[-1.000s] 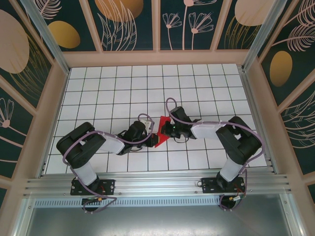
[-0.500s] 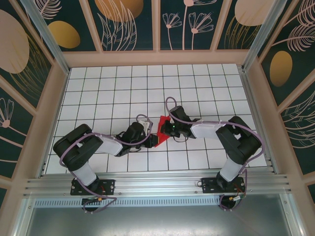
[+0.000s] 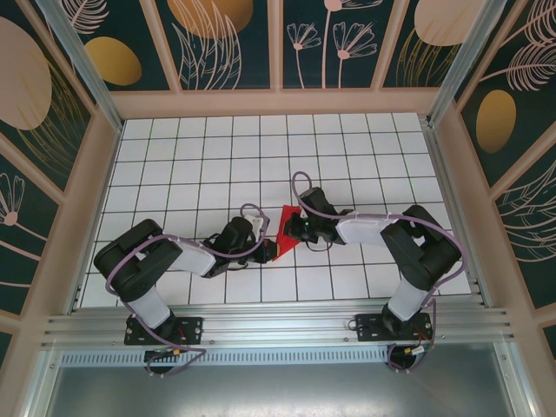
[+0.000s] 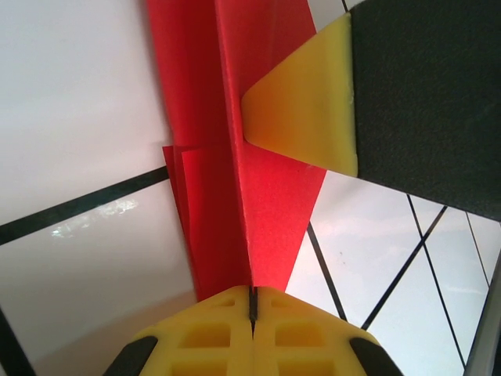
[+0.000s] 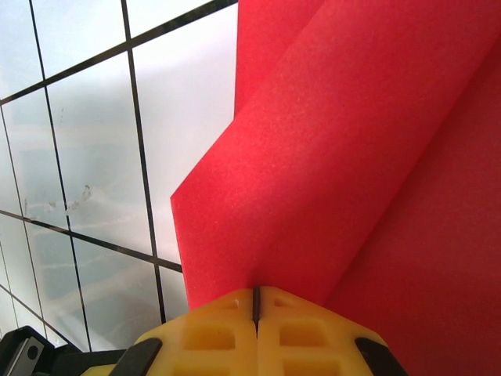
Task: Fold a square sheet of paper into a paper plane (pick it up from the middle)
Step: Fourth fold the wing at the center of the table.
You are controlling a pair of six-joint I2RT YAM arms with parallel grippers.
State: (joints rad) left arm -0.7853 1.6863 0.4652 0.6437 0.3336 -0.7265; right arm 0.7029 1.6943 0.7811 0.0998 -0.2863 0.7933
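The red sheet of paper is folded into a narrow creased wedge and held between the two arms just right of the table's middle. My left gripper meets its near-left end. In the left wrist view my left gripper is shut on the paper's centre ridge. A yellow fingertip of the right gripper lies against the paper's far side. My right gripper reaches in from the right. In its wrist view my right gripper is shut on a flap of the paper.
The white gridded tabletop spreads around the paper. Wooden-framed patterned walls close it in on the left, back and right. An aluminium rail carries both arm bases at the near edge.
The left arm has shifted a little to the left but its gripper has barely moved. The right arm and the paper have hardly moved.
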